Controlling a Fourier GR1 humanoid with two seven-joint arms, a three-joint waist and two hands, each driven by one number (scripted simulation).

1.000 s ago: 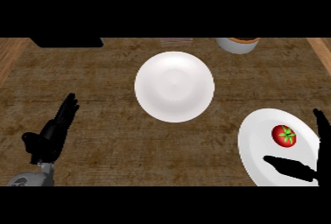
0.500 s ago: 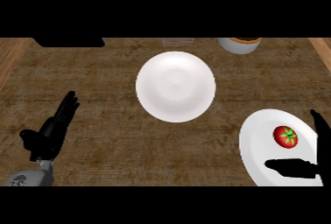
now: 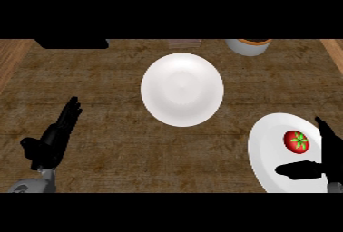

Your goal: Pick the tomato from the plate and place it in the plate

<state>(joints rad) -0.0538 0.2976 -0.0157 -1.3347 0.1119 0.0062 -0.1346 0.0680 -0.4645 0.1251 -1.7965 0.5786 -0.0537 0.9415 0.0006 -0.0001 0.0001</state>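
A red tomato (image 3: 296, 141) with a green top lies on a white plate (image 3: 271, 154) at the lower right of the counter. My right hand (image 3: 327, 156) stands open around it: the thumb reaches across the plate just below the tomato, the fingers rise at its right, neither touching it. A second white plate (image 3: 182, 89), bare, lies in the middle of the counter. My left hand (image 3: 52, 141) rests open at the lower left, fingers pointing up, holding nothing.
A grey cup (image 3: 248, 45) stands at the back right edge. A black object (image 3: 71, 43) sits at the back left, and a small pale item (image 3: 183, 43) lies behind the middle plate. Wooden counter edges run along both sides.
My right hand has edged slightly lower and nearer the tomato. The tomato, both plates and the left hand have stayed put.
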